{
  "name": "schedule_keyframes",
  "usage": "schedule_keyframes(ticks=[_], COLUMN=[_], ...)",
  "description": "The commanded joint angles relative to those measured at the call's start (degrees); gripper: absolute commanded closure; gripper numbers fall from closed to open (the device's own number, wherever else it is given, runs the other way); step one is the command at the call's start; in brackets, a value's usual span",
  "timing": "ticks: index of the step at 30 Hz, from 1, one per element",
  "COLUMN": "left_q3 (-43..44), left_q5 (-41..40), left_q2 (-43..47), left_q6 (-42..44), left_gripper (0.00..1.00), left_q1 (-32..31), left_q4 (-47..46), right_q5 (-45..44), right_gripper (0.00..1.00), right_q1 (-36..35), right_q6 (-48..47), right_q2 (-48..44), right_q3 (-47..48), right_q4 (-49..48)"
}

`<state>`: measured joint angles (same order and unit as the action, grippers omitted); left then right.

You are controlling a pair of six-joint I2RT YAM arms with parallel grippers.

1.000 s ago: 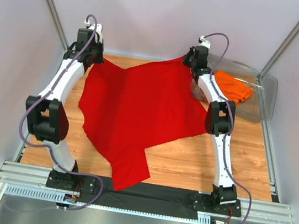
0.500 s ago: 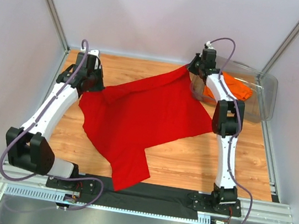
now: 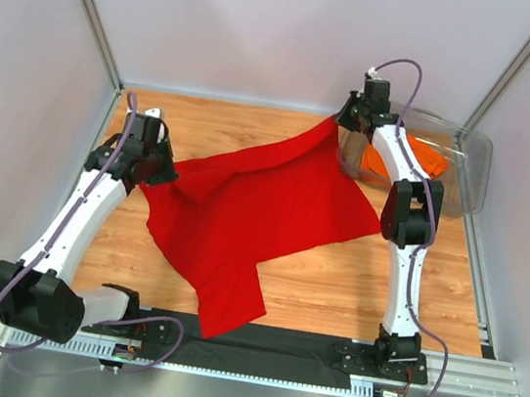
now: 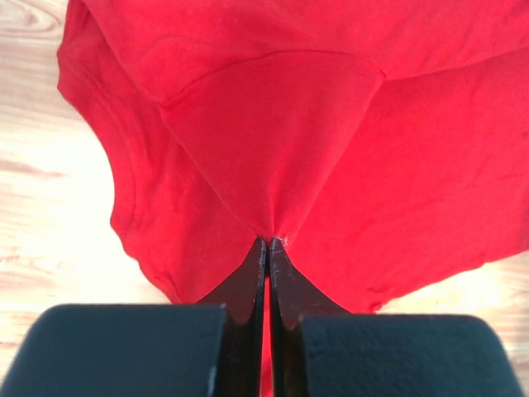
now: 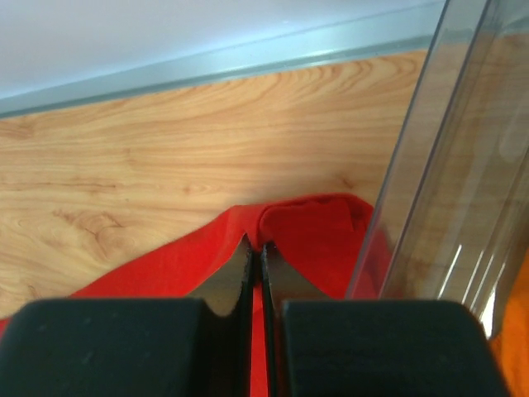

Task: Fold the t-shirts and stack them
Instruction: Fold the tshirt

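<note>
Looking at the red t-shirt: it's spread over the middle of the worktop, mostly flat, with one lobe reaching the near edge and overlapping the black strip by the arm bases. Its left edge is bunched into a fold and its far-right corner is drawn out to a point. The left claw is pressed together, pinching a peak of red cloth at its tips, and the fabric fans out from the pinch. The right claw is likewise pressed together on the far corner, just beside the wall of the clear plastic bin. The orange t-shirt is crumpled inside that bin, far right of the worktop. It's partly hidden by the right arm, so I can't tell whether it touches the red one.
</note>
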<state>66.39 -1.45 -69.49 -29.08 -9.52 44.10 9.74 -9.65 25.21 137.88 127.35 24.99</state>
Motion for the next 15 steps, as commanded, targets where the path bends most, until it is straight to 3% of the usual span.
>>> schedule_keyframes(ticks=[1,8,9,10,11,12,13,15], left_q3=[-0.82,-5.04,-5.04,-4.69,-4.17,-3.55,-2.59,-2.67], left_q5=[1.1,1.63,1.63,1.46,1.45,-1.77,-3.02,-4.17], left_q2=[2.61,5.07,5.24,5.07,5.07,5.59,6.21,7.61], left_q6=[-1.86,-2.56,-2.73,-2.65,-2.39,-2.21,-1.16,1.03], left_gripper=[1.0,0.97,0.85,0.66,0.66,0.37,0.25,0.2], left_q1=[-0.15,-0.15,-0.15,-0.15,-0.15,-0.15,-0.06,-0.15], left_q4=[1.52,3.35,4.15,5.98,6.0,8.26,8.81,5.85], right_q5=[0.28,-1.47,-2.43,-5.05,-6.82,-9.62,-12.69,-15.61], right_gripper=[0.98,0.94,0.87,0.68,0.62,0.49,0.45,0.38], right_q1=[0.33,0.24,0.25,0.07,0.07,-0.45,-0.89,-2.73], right_q6=[-2.53,-4.38,-4.99,-6.91,-8.32,-9.73,-12.88,-15.1], right_q2=[-3.32,-3.15,-3.24,-3.85,-3.85,-5.16,-6.13,-7.54], right_q3=[-1.31,-2.55,-1.33,-0.79,-0.26,-0.17,-0.35,-0.44], right_q4=[3.92,8.04,9.53,12.68,14.1,15.16,15.61,14.56])
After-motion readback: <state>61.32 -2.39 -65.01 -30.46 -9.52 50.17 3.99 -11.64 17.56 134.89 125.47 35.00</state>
